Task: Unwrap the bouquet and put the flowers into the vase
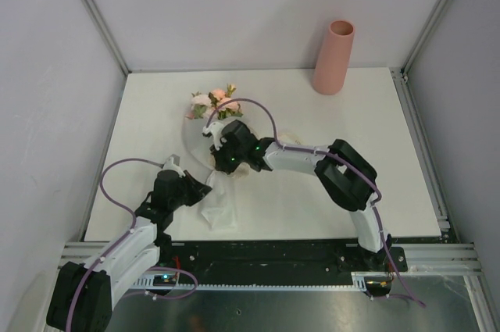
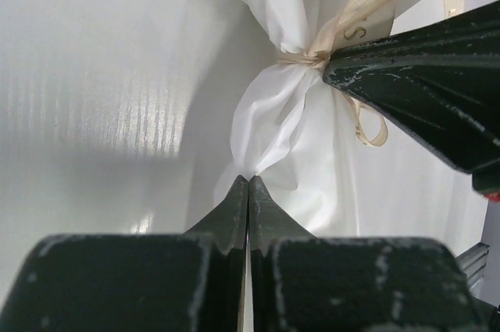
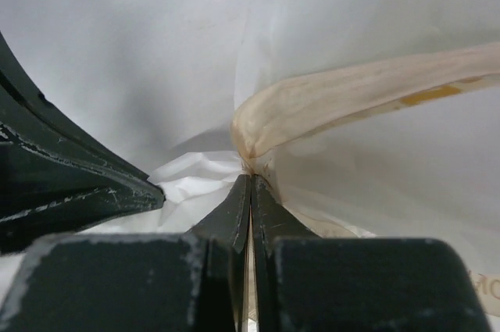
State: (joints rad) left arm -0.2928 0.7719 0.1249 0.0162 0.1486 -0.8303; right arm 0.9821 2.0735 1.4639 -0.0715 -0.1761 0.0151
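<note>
The bouquet lies on the table with its pink and peach flowers (image 1: 212, 101) at the far end and its white paper (image 1: 219, 208) trailing toward me. My left gripper (image 1: 201, 187) is shut on a pinch of that white paper (image 2: 273, 113), just below the tied neck. A beige ribbon (image 2: 375, 0) binds the neck. My right gripper (image 1: 222, 162) is shut on the ribbon (image 3: 351, 94) at the knot, its jaws (image 3: 250, 177) pressed together. The left gripper (image 2: 248, 180) sits close beside it. The salmon-pink vase (image 1: 334, 57) stands upright at the far right. The stems are hidden inside the paper.
The white table (image 1: 375, 183) is fenced by grey walls and metal frame posts (image 1: 94, 16). A metal rail (image 1: 266, 254) runs along the near edge. The right arm's elbow (image 1: 348, 176) lies across the table's right half.
</note>
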